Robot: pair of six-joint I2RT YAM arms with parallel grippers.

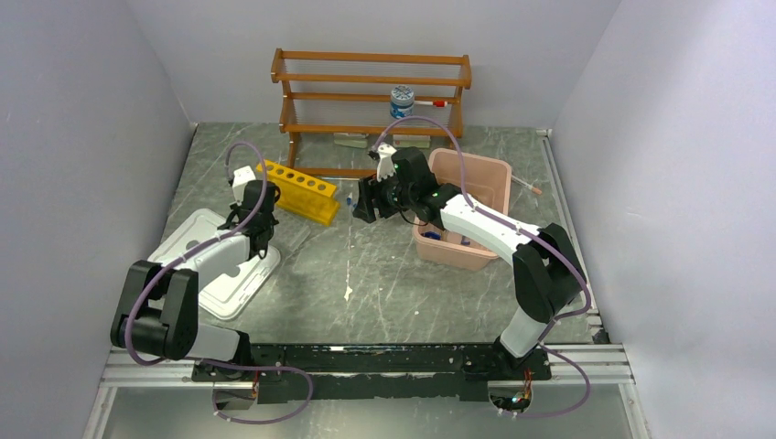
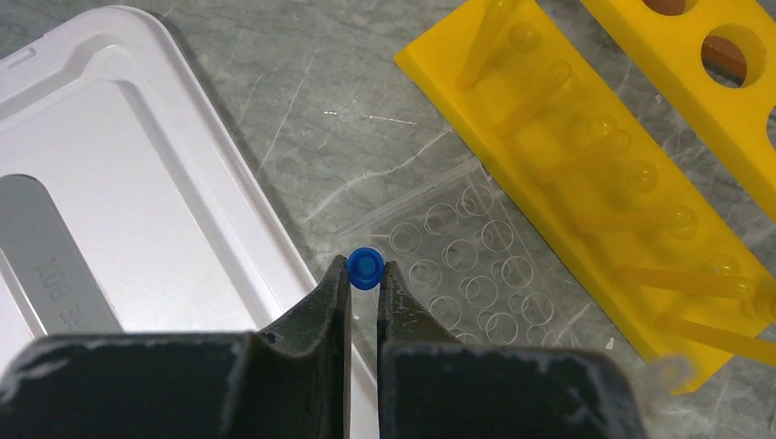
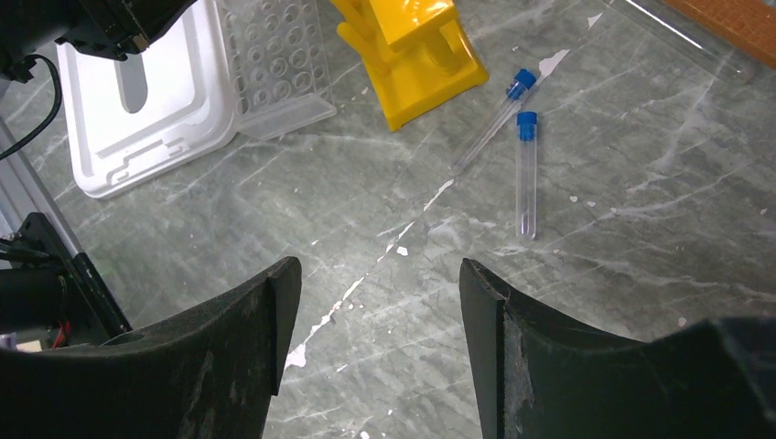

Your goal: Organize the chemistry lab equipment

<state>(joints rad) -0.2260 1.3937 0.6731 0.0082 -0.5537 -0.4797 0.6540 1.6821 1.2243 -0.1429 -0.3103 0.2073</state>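
The yellow test-tube rack [image 1: 297, 190] lies on the table's middle left; it also shows in the left wrist view [image 2: 586, 174] and the right wrist view [image 3: 416, 55]. My left gripper [image 2: 366, 274] is shut on a blue-capped tube [image 2: 365, 267], held upright above a clear plastic well tray [image 2: 467, 265] beside the rack. My right gripper [image 3: 375, 274] is open and empty above the table. Two blue-capped clear tubes [image 3: 525, 174] [image 3: 494, 119] lie on the table ahead of it, near the rack's end.
A white lid [image 1: 215, 261] lies at the left. A pink bin [image 1: 468, 206] holding small items stands at the right. A wooden shelf [image 1: 371, 91] at the back carries a white-lidded jar [image 1: 401, 99]. A long glass tube [image 1: 526, 186] lies right of the bin.
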